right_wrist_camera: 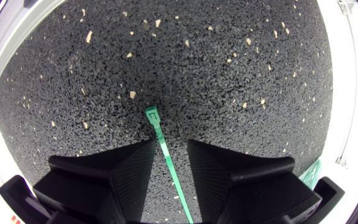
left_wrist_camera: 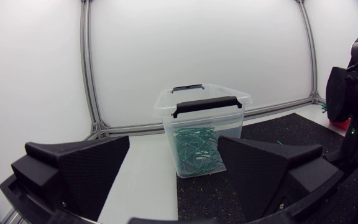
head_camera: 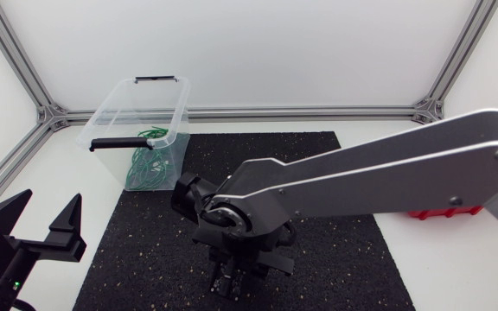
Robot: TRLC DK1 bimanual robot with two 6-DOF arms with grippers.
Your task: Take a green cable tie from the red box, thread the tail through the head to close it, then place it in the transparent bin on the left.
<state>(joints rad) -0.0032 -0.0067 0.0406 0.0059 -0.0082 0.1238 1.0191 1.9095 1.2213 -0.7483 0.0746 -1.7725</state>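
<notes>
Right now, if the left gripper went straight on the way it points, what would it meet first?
The left gripper would probably meet the transparent bin, dead ahead; nothing visible lies between.

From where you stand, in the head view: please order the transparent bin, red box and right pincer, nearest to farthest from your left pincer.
1. transparent bin, just ahead of the left pincer.
2. right pincer, over the mat.
3. red box, at the far right.

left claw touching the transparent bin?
Apart. Head view shows bare table between the left claw and the transparent bin; left wrist view has the bin well ahead of the open fingers.
</notes>
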